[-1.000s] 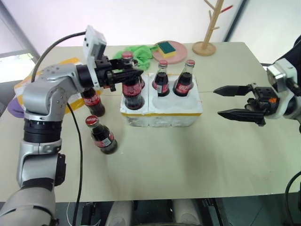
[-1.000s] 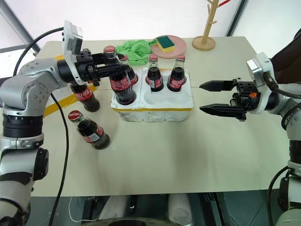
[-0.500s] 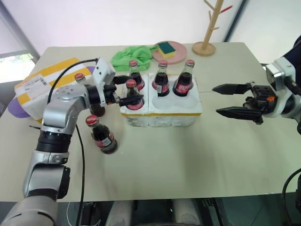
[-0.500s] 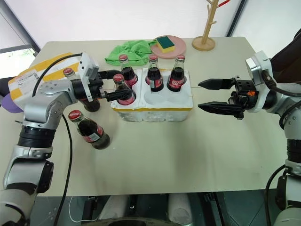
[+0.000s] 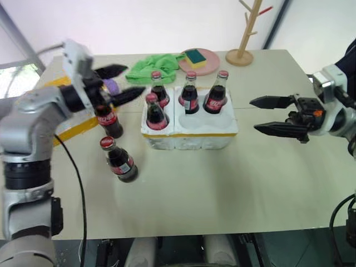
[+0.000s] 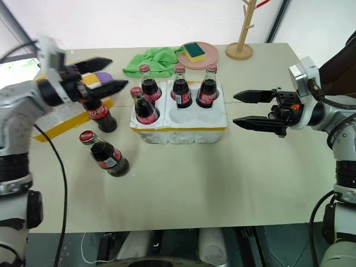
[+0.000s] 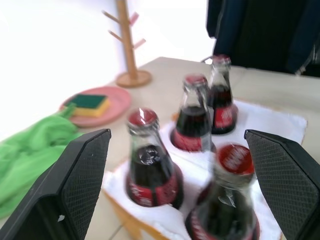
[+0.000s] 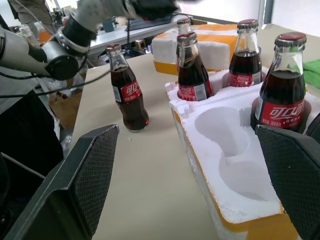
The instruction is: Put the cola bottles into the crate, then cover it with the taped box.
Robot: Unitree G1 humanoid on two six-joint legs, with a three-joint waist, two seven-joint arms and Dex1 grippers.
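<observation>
Four small red-capped glass cola bottles (image 5: pixel 190 93) seated in the low white styrofoam crate (image 5: pixel 192 132); two wells vacant.

Left gripper (image 5: pixel 117 83), fingers spread wide and empty, hangs left of the crate. Right gripper (image 5: pixel 273 114), also open, sits to its right. Two bottles stand on the beige table (image 5: pixel 222 183) near the yellow-taped white styrofoam box (image 5: pixel 71 125).

Left gripper (image 7: pixel 175 185) fingers spread wide, nothing between them. Ahead: crate (image 7: pixel 270 122) with four cola bottles (image 7: pixel 150 165) standing in its wells. Beyond it on the worktop (image 7: pixel 165 75): green cloth (image 7: pixel 25 155), pink plate (image 7: pixel 112 102) carrying a sponge (image 7: pixel 90 104), wooden stand (image 7: pixel 131 47).
</observation>
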